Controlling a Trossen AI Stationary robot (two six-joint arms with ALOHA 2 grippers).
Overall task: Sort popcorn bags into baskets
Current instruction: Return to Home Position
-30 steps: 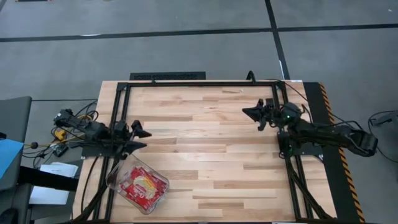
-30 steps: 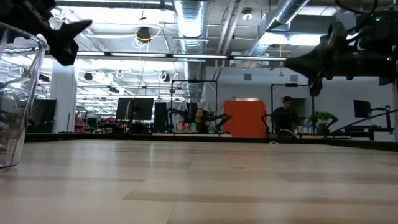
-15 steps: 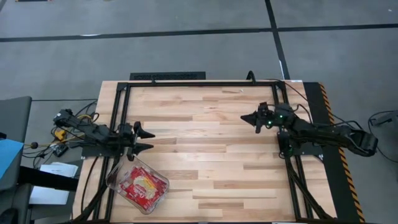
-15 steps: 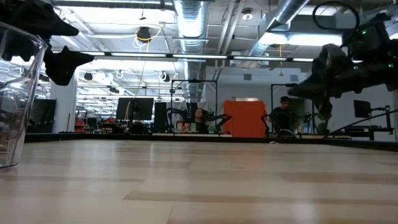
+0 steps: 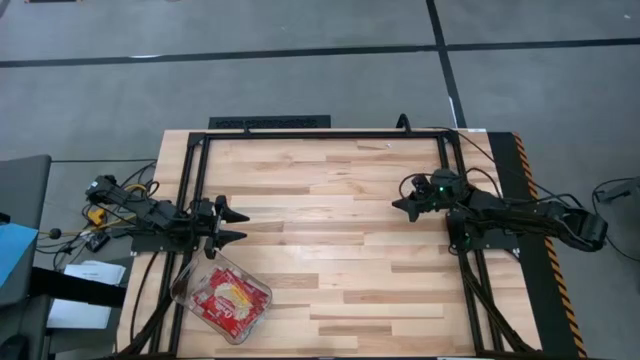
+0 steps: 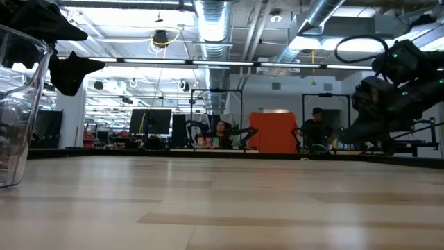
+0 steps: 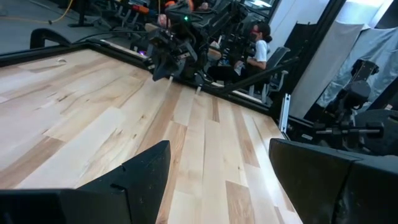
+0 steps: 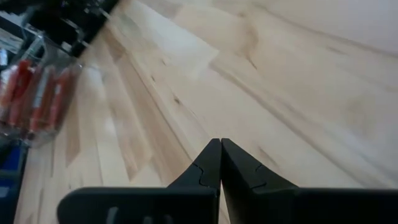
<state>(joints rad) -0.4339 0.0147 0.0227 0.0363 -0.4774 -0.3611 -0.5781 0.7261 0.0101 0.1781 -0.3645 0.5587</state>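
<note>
Top-down on the tabletop [image 5: 330, 262], the story is at the near left corner. The clear tub [image 5: 186, 278] stands there, skewed to the edges, with the red popcorn bags [image 5: 228, 298] piled inside it. They overlap in one red-and-cream heap, so there is no counting them from here.

The left end effector [image 5: 238, 225] hangs just in from the left edge, about midway along it and right beside the tub's far end. It points in across the planks. Its fingers [image 7: 140, 177] are spread wide apart with only wood showing between them, so it carries nothing. The low view has it up in the air, above the level of the tub's rim [image 6: 28, 42].

Across the way, the right end effector [image 5: 398, 206] sits in from the right edge, a little toward the far side, with its tip aimed at the middle of the tabletop and tilted downward. Its wrist view settles the grip: the two fingers [image 8: 211, 163] are pressed together tip to tip, with no bag and no gap between them. That same view catches the tub well off across the boards, the red packets showing through its wall. From the low view this arm is also off the surface.

Beyond the tabletop a person [image 7: 258, 43] sits in the room behind.
</note>
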